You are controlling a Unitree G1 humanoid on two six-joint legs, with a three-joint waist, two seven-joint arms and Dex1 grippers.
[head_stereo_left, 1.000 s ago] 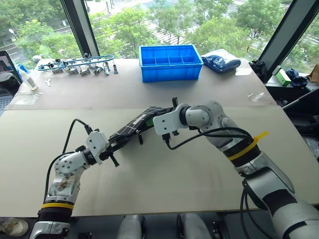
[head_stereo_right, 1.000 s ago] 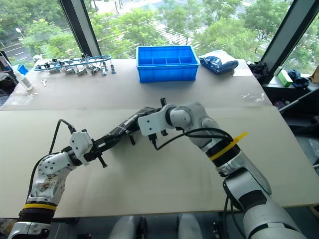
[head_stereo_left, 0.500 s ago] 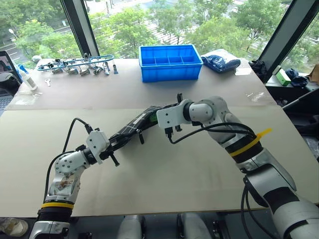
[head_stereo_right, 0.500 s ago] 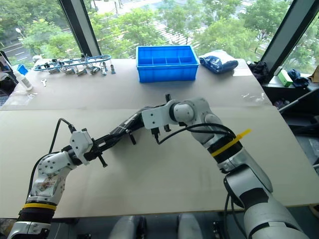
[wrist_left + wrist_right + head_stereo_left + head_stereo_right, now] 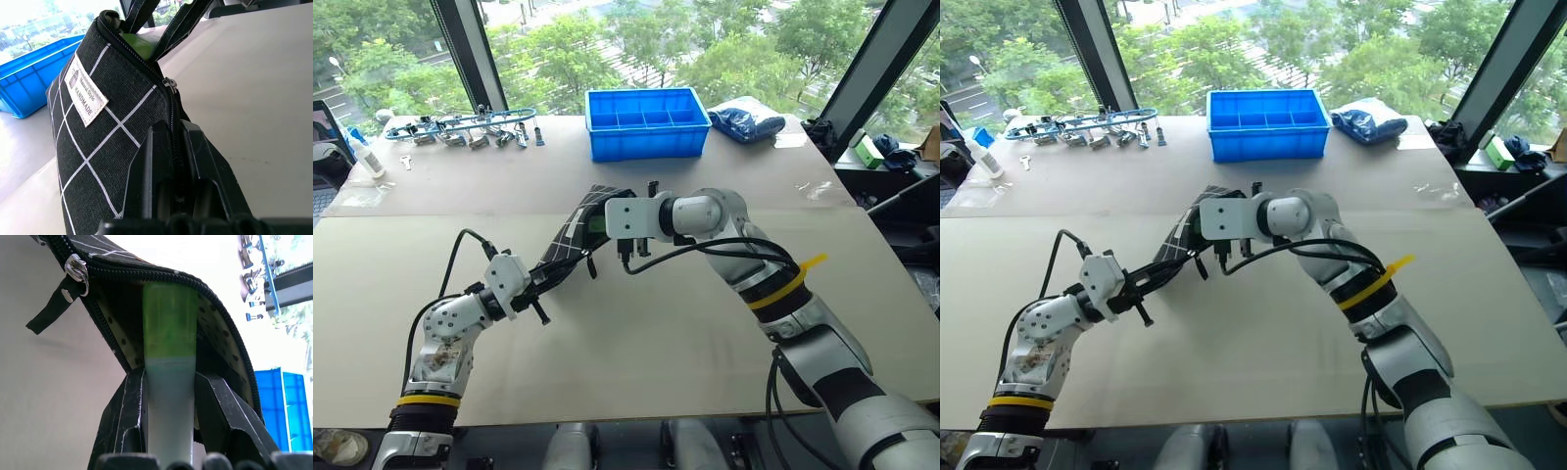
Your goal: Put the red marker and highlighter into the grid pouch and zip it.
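The grid pouch (image 5: 570, 235) is black with thin white lines and is held up off the table at a slant. My left gripper (image 5: 173, 132) is shut on its zipper edge, below the white label (image 5: 84, 97). My right gripper (image 5: 168, 374) is shut on the highlighter (image 5: 169, 401). The highlighter's green cap (image 5: 169, 323) pokes into the pouch's open mouth (image 5: 217, 340). The silver zipper slider (image 5: 74, 267) and its black strap (image 5: 49, 313) hang at the end of the opening. The red marker is out of view.
A blue divided bin (image 5: 648, 122) stands at the back centre of the table. Metal tools (image 5: 460, 127) and a small bottle (image 5: 367, 157) lie at the back left, and a blue bag (image 5: 744, 122) at the back right. Bare tabletop (image 5: 636, 343) lies in front of the arms.
My right gripper has moved left with the highlighter, pushing its cap into the pouch's mouth, and the pouch's far end has risen. The left gripper has stayed put.
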